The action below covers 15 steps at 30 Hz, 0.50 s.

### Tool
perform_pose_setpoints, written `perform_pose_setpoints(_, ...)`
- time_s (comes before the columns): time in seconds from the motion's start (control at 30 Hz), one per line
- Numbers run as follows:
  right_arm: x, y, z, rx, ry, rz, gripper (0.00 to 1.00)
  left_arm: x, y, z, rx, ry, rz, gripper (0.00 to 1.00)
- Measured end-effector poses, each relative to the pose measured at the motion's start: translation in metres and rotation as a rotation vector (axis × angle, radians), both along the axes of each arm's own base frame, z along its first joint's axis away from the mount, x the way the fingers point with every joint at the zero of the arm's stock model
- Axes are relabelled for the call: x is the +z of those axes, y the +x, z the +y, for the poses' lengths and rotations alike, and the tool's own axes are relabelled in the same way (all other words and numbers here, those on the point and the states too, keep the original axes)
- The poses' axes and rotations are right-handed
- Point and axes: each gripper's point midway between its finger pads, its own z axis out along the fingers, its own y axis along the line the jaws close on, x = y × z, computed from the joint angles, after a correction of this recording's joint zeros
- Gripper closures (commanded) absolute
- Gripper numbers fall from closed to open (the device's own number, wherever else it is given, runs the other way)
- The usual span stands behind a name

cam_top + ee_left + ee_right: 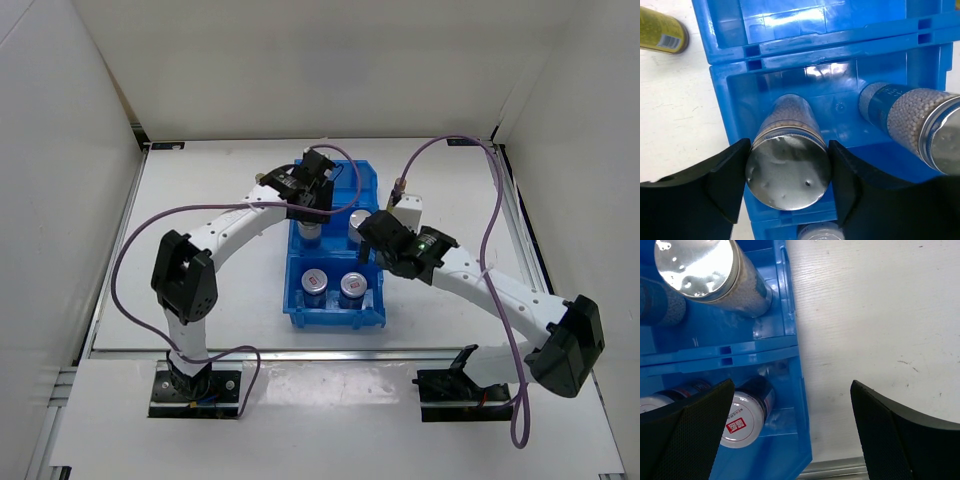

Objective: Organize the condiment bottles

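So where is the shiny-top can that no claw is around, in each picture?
Top external: the free can stands in the blue bin's middle compartment, right of the can between the left fingers.
Left wrist: the free can is at the right edge, beside the can that the left gripper is releasing.
Right wrist: the free can is at top left, lid up.
Shared landmark: the blue bin.

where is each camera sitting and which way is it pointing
Top: above and behind the arms, looking down on the table and blue bin; both arms show.
Left wrist: looking down into the bin's middle compartment; left fingers are releasing a cylinder.
Right wrist: looking down at the bin's right wall and table; right fingers, open, show.
Both wrist views share the other cylinder.
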Motion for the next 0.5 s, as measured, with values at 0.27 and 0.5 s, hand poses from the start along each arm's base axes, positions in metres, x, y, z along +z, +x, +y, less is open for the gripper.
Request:
perform_pose_setpoints(0.27,0.035,0.013,-0.016,0.016,-0.057,-0.038,0.00,0.016,0.002,0.002,0.007,-0.032,-0.034,0.00)
perform_pose_setpoints(0.5,0.106,0.055,-0.067,-0.020,0.002,-0.128,0.00,0.133,-0.006,0.081,0.104,-0.098,-0.289,0.00)
